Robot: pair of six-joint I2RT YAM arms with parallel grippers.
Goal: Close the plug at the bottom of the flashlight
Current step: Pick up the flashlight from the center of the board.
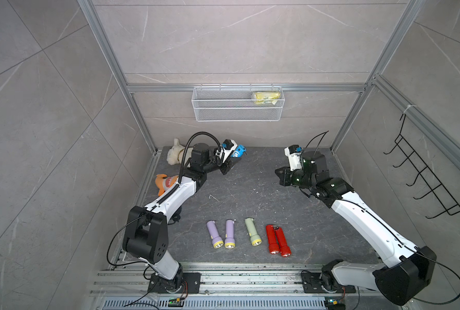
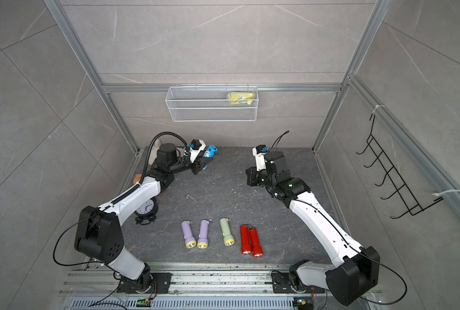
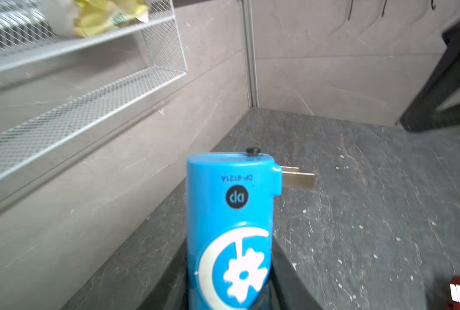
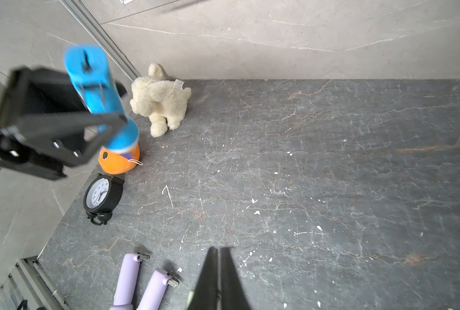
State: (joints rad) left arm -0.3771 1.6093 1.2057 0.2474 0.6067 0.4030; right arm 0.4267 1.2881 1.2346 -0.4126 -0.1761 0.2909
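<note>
- The left gripper [image 1: 232,160] was clamped on the blue flashlight [image 3: 230,209], its dark fingers [image 3: 288,273] pressing the barrel from both sides near the lens end.
- The bottom end of the flashlight reached well past the fingertips, raised off the table [image 1: 250,188].
- The plug [image 3: 297,177], two flat metal prongs, stuck out sideways from that bottom end, beyond the left fingertips and not yet folded into the body.
- The right gripper [image 4: 219,251] held nothing; its fingers [image 4: 228,273] were pressed flat together.
- The right fingers hung above the table, pointing toward the left fingers across an open gap, well apart from the plug.
- Two purple flashlights [image 1: 214,234], a green flashlight [image 1: 252,232] and two red flashlights [image 1: 272,239] lay in a row on the table, far from both pairs of fingers, toward the arm bases.
- A plush dog [image 4: 159,102], an orange toy [image 4: 117,162] and an alarm clock [image 4: 101,194] sat on the table behind and below the left fingers, by the side wall.
- A mesh basket [image 1: 223,107] with a yellow packet [image 1: 266,97] hung on the back wall, above and beyond both sets of fingertips.
</note>
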